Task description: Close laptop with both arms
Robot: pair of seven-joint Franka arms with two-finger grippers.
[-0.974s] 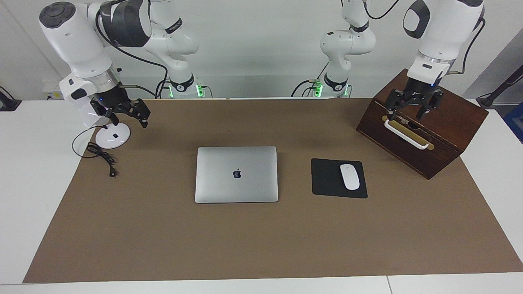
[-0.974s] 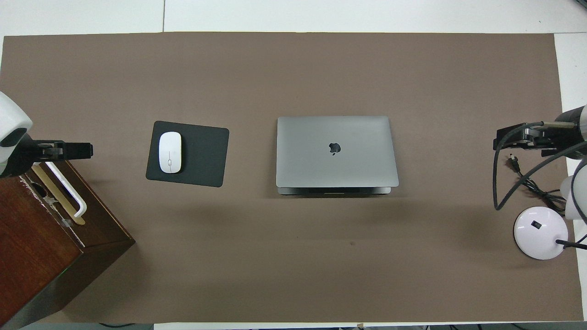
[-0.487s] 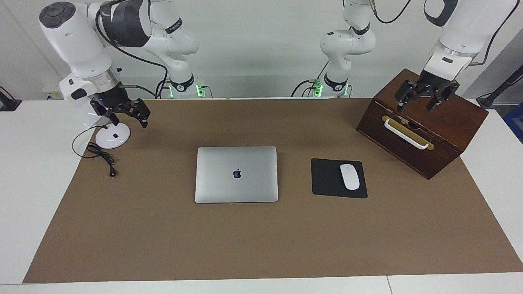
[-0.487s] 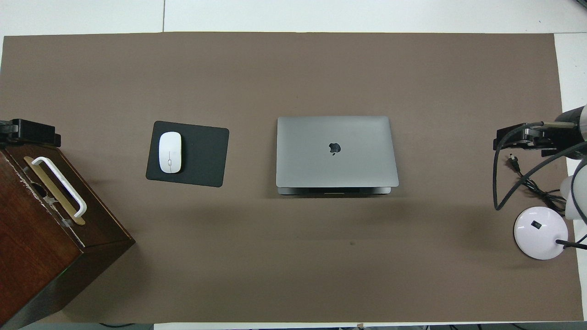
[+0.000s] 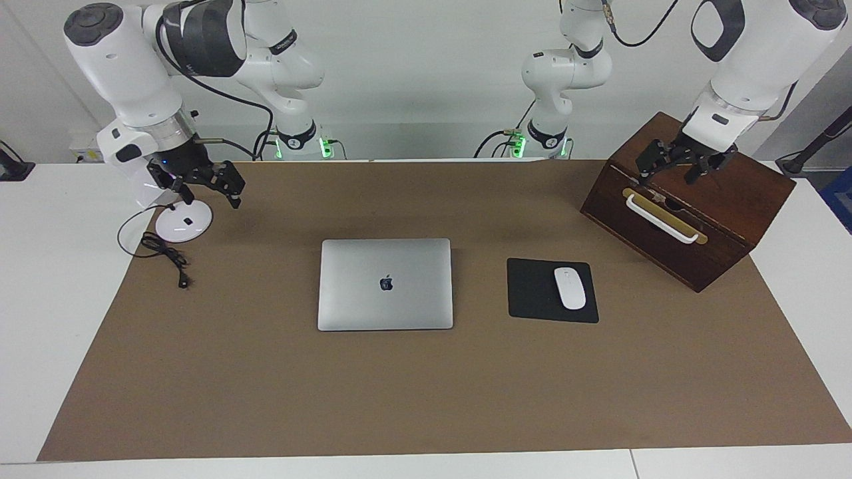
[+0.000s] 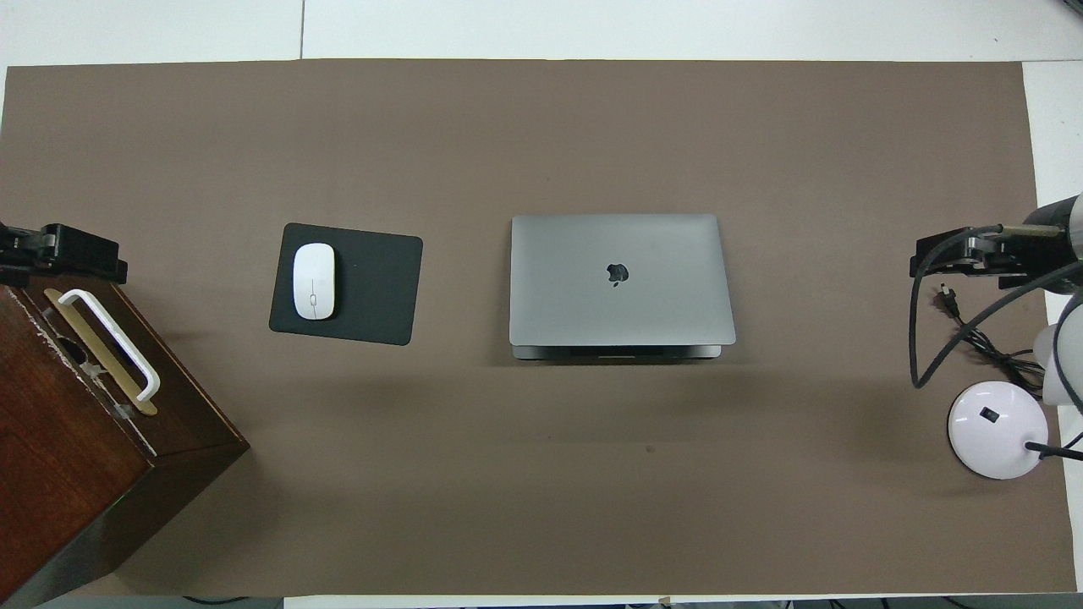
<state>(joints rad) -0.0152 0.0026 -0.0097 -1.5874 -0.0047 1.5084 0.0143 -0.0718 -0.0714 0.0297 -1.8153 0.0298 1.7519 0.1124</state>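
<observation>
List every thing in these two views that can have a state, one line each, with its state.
laptop: closed, lid flat, logo up.
wooden box: shut, white handle untouched.
white mouse: resting on the black mouse pad.
lamp base: standing on the table, cable loose beside it.
left gripper: open, empty, over the wooden box.
right gripper: open, empty, over the table near the lamp base.
</observation>
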